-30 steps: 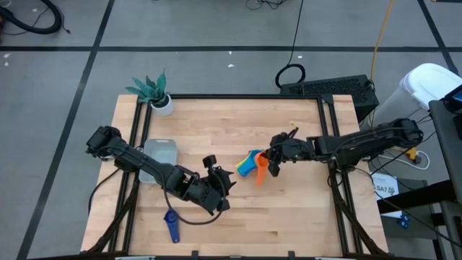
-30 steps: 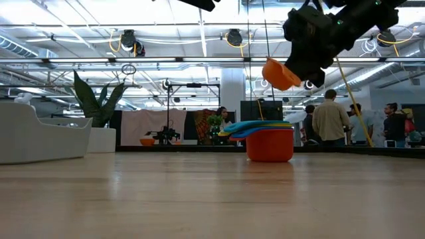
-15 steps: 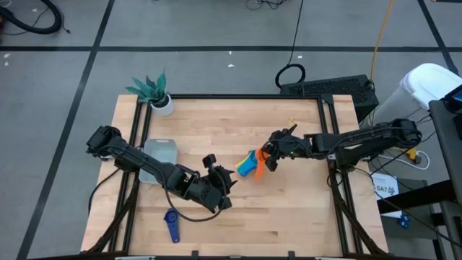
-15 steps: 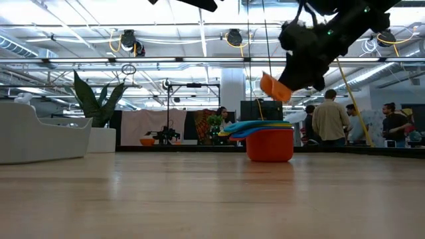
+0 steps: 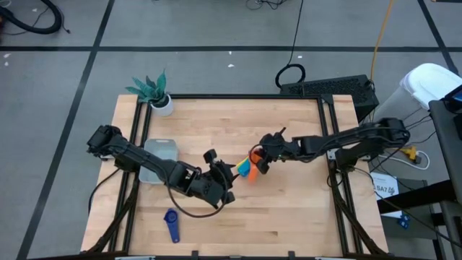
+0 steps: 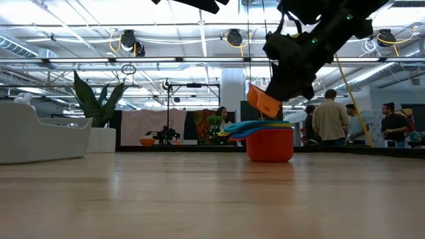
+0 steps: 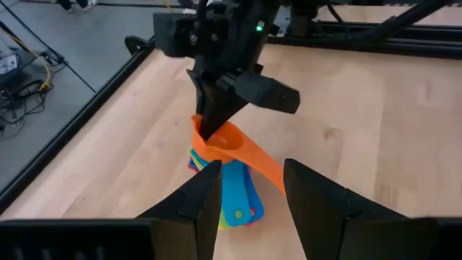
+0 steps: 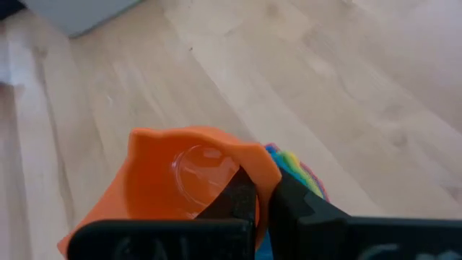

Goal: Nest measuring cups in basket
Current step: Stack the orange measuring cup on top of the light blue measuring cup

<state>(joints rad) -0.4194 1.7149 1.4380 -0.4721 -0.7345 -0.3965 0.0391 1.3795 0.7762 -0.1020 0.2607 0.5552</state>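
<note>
Right tool [image 5: 258,160] pinching one orange cup [image 6: 263,101] just above the nested stack [image 6: 269,138], centre of the table [image 5: 289,209].
Left tool [image 7: 249,189] nearby, fingers apart, holding nothing. One dark blue cup [image 5: 172,225] lies alone, lower left. One basket [image 5: 160,155] left of centre.

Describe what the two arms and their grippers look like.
Both arms are dark, near-black jointed links with black cables along them. The left gripper has two flat, tapering dark fingers. The right gripper sits on a boxy black wrist with a small green light and ends in narrow wedge-shaped fingers.
</note>
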